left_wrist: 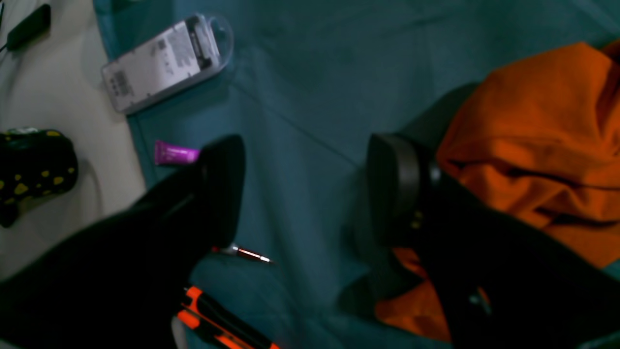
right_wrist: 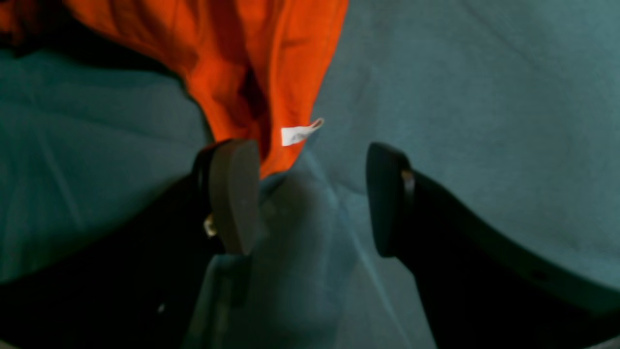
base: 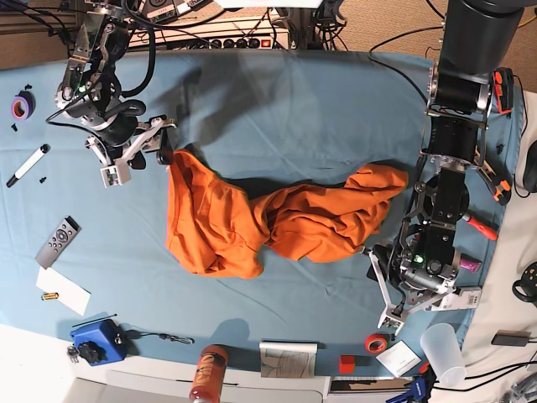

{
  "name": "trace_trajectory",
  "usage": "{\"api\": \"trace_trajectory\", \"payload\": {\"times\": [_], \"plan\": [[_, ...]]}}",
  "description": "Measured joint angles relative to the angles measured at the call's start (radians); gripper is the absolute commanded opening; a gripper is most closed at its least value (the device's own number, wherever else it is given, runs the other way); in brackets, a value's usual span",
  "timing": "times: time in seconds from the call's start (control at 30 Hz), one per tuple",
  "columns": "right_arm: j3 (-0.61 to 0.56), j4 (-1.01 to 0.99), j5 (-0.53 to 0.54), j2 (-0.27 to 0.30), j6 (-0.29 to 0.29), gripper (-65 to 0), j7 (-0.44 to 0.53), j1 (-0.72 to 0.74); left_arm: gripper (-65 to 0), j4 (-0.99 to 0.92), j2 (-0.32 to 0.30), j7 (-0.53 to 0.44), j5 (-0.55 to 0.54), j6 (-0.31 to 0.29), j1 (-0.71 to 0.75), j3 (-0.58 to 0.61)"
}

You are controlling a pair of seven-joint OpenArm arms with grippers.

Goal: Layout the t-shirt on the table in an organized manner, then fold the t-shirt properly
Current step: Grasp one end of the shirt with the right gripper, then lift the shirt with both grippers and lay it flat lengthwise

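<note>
Here the orange t-shirt [base: 268,218] lies crumpled on the table [base: 294,101], both hands [base: 164,143] [base: 379,260] released, jaws apart.

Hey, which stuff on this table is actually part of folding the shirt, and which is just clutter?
Part of the job:
t-shirt
table
left gripper, open
right gripper, open

Just lying about:
remote
marker
tape roll
orange-lidded bottle
plastic cup
blue box

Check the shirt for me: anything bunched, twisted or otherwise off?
Yes. The t-shirt lies twisted in a crumpled heap mid-table, not spread flat. Both pincers, left and right, stand open, holding nothing.
</note>
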Motion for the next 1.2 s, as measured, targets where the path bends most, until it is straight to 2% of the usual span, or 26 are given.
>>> {"api": "trace_trajectory", "payload": {"times": [0.13, 0.27, 0.37, 0.53, 0.57, 0.6, 0.73, 0.8, 0.93, 1.07, 1.2], "plan": [[-0.012, -0.010, 0.003, 0.000, -0.018, -30.2, 0.000, 0.003, -26.4, 0.000, 0.000, 0.000, 0.000, 0.000, 0.000, 0.000], [-0.035, -0.132, -0.003, -0.011, -0.032, -30.2, 0.001, 0.053, -26.4, 0.000, 0.000, 0.000, 0.000, 0.000, 0.000, 0.000], [-0.057, -0.226, 0.013, -0.027, -0.002, -30.2, 0.042, 0.113, -26.4, 0.001, 0.000, 0.000, -0.001, 0.000, 0.000, 0.001], [-0.070, -0.301, 0.030, -0.065, 0.008, -30.4, 0.054, 0.174, -26.4, 0.001, 0.000, 0.000, 0.000, 0.000, 0.000, 0.001], [-0.072, -0.301, 0.029, -0.066, 0.007, -31.8, 0.053, 0.175, -26.4, 0.001, 0.000, 0.000, 0.000, 0.000, 0.000, 0.001], [-0.073, -0.301, 0.029, -0.066, 0.006, -36.1, 0.053, 0.177, -26.4, 0.001, 0.000, 0.000, 0.000, 0.000, 0.000, 0.001], [-0.056, -0.303, 0.031, -0.066, -0.026, -64.7, 0.012, 0.177, -26.4, 0.001, 0.000, 0.000, -0.001, 0.000, 0.000, 0.001], [-0.029, -0.303, 0.034, -0.067, -0.026, -65.0, 0.006, 0.178, -26.4, 0.001, -0.002, 0.000, -0.043, -0.001, 0.000, 0.001], [0.061, -0.288, -0.019, -0.066, -0.012, -65.0, -0.026, 0.220, -26.4, 0.002, -0.002, 0.001, -0.207, -0.076, 0.016, 0.001], [0.167, -0.277, -0.023, -0.008, -0.005, -65.0, -0.025, 0.341, -26.4, 0.011, -0.002, 0.017, -0.358, -0.137, 0.094, 0.002], [0.204, -0.272, -0.005, 0.058, 0.006, -65.0, -0.015, 0.440, -26.4, 0.055, -0.001, 0.027, -0.392, -0.156, 0.190, 0.002]]}}
